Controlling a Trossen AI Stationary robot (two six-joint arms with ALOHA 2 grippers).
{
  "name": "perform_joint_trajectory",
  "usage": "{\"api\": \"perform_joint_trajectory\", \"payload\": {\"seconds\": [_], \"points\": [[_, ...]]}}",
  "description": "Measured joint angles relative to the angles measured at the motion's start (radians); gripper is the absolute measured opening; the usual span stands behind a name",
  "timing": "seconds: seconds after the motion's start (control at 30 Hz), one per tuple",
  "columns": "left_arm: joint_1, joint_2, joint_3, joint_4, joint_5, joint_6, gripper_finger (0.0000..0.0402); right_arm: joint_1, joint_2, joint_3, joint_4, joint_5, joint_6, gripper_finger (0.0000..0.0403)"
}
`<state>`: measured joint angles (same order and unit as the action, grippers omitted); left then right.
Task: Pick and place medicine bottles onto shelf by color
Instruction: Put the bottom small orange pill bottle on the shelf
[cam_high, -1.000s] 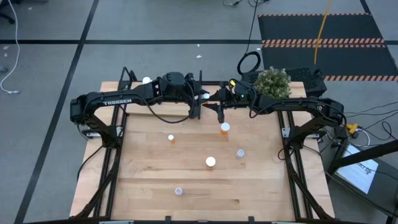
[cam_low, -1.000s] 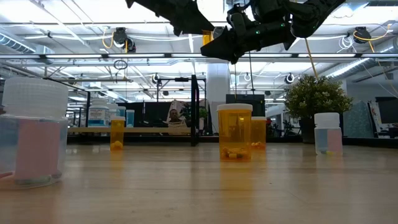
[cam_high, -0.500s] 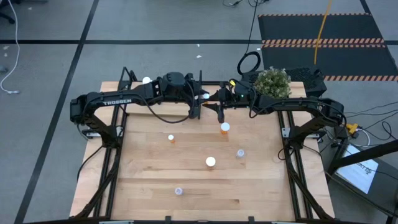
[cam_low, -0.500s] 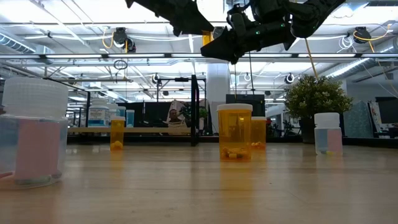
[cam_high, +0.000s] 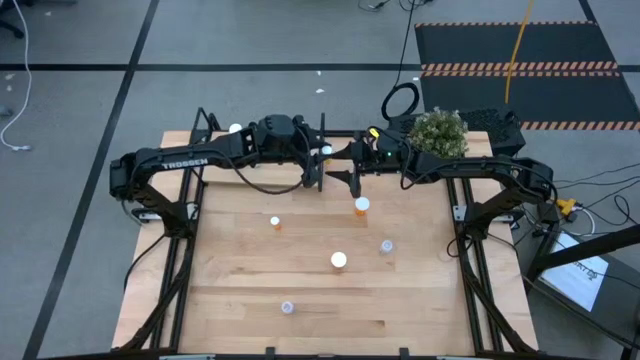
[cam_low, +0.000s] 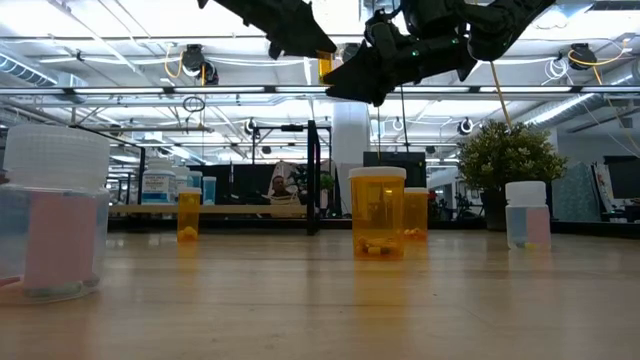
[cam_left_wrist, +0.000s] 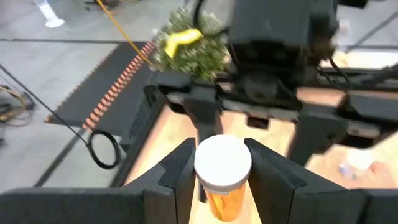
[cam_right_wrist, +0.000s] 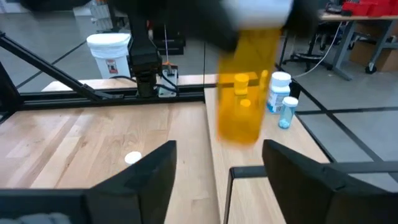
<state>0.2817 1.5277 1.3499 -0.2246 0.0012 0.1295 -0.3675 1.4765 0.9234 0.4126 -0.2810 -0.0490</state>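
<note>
High over the table's far middle, my left gripper (cam_high: 322, 160) is shut on an orange medicine bottle (cam_left_wrist: 222, 180) with a white cap. My right gripper (cam_right_wrist: 219, 147) faces it from the right, open, with its fingers standing apart on either side of the bottle (cam_right_wrist: 245, 87) and not touching it. In the low view the bottle (cam_low: 324, 68) shows between the two dark grippers. The shelf (cam_low: 240, 211) runs along the table's far edge with its black divider (cam_low: 313, 175), and white and pale blue bottles (cam_right_wrist: 280, 87) stand on it. My left gripper pinches the orange bottle's body just under its white cap (cam_left_wrist: 214, 199) between its two fingers (cam_left_wrist: 180, 177). The fingers come from the table's left, slanting a little downward. The bottle hangs roughly upright, cap up, clear of the table.
On the tabletop stand an orange bottle (cam_high: 361, 206), a small orange one (cam_high: 275, 222), a white-capped one (cam_high: 339, 261) and two pale blue ones (cam_high: 386, 246), (cam_high: 287, 307). A potted plant (cam_high: 438, 131) sits at the far right. There is bare wood between the bottles.
My right gripper has opened and let go of the orange bottle, which stays in my left gripper. In the low view the bottle has shifted slightly away from the right gripper. My right arm has kept its place; my left arm has drawn back a little to the left.
</note>
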Motion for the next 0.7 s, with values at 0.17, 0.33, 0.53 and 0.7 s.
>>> {"api": "perform_joint_trajectory", "payload": {"seconds": [0.17,0.33,0.53,0.7], "points": [[0.018,-0.028,0.000,-0.073,-0.038,-0.003,0.0131,-0.011,0.000,0.000,-0.042,0.000,0.008,0.0252],[0.061,-0.058,0.001,-0.162,-0.064,-0.017,0.0131,-0.016,0.000,0.000,-0.056,0.000,0.000,0.0253],[0.110,-0.079,-0.036,-0.203,-0.104,-0.074,0.0131,-0.019,-0.015,0.000,-0.102,0.000,-0.031,0.0253],[0.120,-0.106,-0.127,-0.101,-0.184,-0.131,0.0131,-0.019,-0.073,0.000,-0.201,0.052,-0.073,0.0253]]}}
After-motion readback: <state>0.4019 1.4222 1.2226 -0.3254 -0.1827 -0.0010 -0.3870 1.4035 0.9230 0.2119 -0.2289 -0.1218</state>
